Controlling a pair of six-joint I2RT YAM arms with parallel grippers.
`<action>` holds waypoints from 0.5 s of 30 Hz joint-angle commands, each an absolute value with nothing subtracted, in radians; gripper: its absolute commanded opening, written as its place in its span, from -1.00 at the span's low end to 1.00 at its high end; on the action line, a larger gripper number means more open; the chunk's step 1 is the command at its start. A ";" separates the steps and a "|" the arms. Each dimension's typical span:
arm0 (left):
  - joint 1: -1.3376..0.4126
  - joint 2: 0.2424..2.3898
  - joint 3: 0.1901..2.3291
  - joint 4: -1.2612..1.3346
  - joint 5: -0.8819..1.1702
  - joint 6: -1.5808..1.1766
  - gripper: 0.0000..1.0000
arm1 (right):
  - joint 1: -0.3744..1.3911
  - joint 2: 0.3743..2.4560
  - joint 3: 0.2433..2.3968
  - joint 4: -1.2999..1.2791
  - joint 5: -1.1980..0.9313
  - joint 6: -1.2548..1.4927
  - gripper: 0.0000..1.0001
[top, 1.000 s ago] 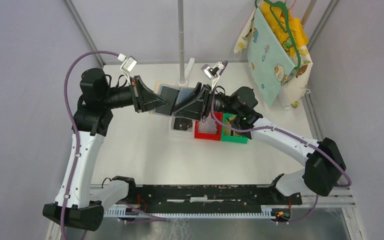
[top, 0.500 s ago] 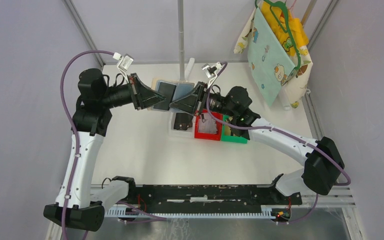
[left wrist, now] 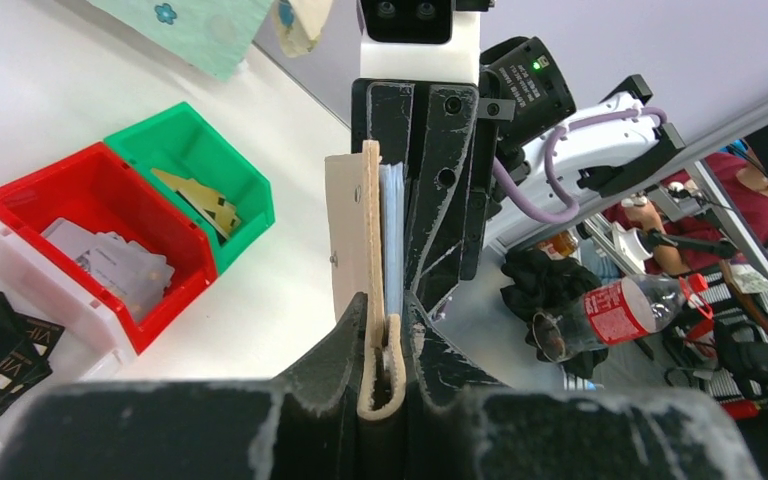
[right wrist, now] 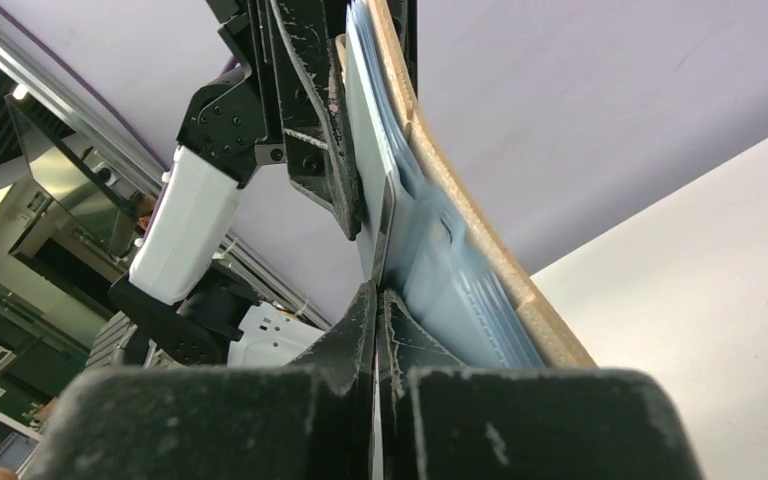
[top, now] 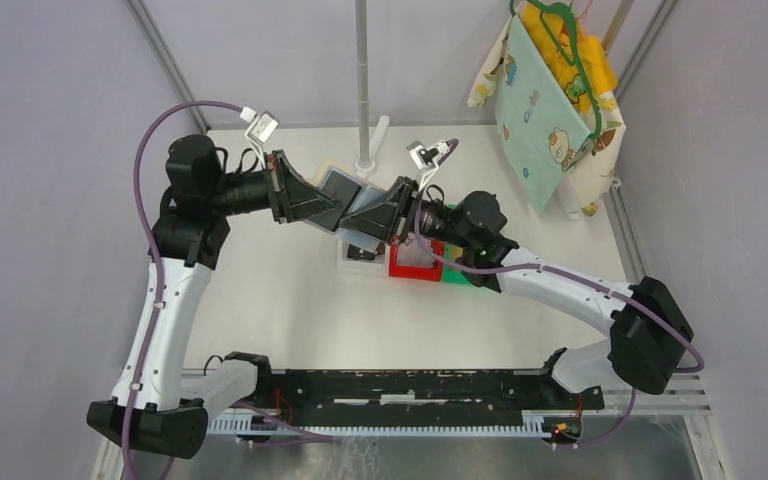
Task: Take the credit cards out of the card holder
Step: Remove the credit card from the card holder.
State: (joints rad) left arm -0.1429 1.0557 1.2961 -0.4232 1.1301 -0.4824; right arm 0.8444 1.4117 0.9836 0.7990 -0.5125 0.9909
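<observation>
right gripper (right wrist: 377, 292) now pinching card (right wrist: 387, 225), holder (right wrist: 450, 290) nearer

The label on the bottle (left wrist: 600, 315) reads Coca-Cola; the print on the black cards (left wrist: 0, 345) is too blurred.

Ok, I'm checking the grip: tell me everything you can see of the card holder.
The card holder is flat, tan, leather-like, with a pale blue-grey inner pocket. It is held above the table. The left end effector clamps one edge; the right end effector pinches a thin card at its pocket.
</observation>
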 commanded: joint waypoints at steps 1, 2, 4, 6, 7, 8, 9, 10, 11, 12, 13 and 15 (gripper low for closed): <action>-0.163 1.053 1.333 -0.432 1.221 -0.523 -0.74 | 0.844 1.357 0.940 0.989 -0.455 1.035 -1.00; -0.163 1.051 1.334 -0.431 1.221 -0.524 -0.73 | 0.844 1.349 0.927 0.999 -0.449 1.039 -1.00; -0.161 1.052 1.338 -0.430 1.221 -0.527 -0.73 | 0.842 1.333 0.904 1.017 -0.439 1.042 -1.00; -0.161 1.052 1.343 -0.429 1.218 -0.530 -0.72 | 0.841 1.321 0.885 1.028 -0.435 1.045 -1.00; -0.161 1.054 1.344 -0.429 1.216 -0.532 -0.72 | 0.840 1.316 0.876 1.038 -0.433 1.047 -1.00; -0.161 1.052 1.344 -0.429 1.212 -0.532 -0.71 | 0.839 1.310 0.864 1.051 -0.431 1.052 -1.00; -0.161 1.053 1.345 -0.429 1.209 -0.532 -0.71 | 0.838 1.306 0.856 1.068 -0.429 1.056 -1.00; -0.161 1.052 1.343 -0.430 1.209 -0.532 -0.70 | 0.839 1.306 0.853 1.071 -0.429 1.058 -1.00; -0.161 1.051 1.342 -0.431 1.209 -0.531 -0.71 | 0.837 1.307 0.856 1.065 -0.432 1.058 -1.00; -0.161 1.050 1.339 -0.430 1.209 -0.530 -0.72 | 0.836 1.311 0.863 1.061 -0.433 1.060 -0.87; -0.162 1.049 1.338 -0.430 1.209 -0.529 -0.75 | 0.834 1.315 0.868 1.060 -0.431 1.065 -0.73; -0.162 1.046 1.336 -0.426 1.209 -0.529 -0.77 | 0.833 1.329 0.884 1.072 -0.428 1.073 -0.53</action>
State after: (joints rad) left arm -0.1604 1.0595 1.2987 -0.4427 1.1805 -0.4858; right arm 0.8368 1.3361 0.8524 0.9844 -0.4400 1.0504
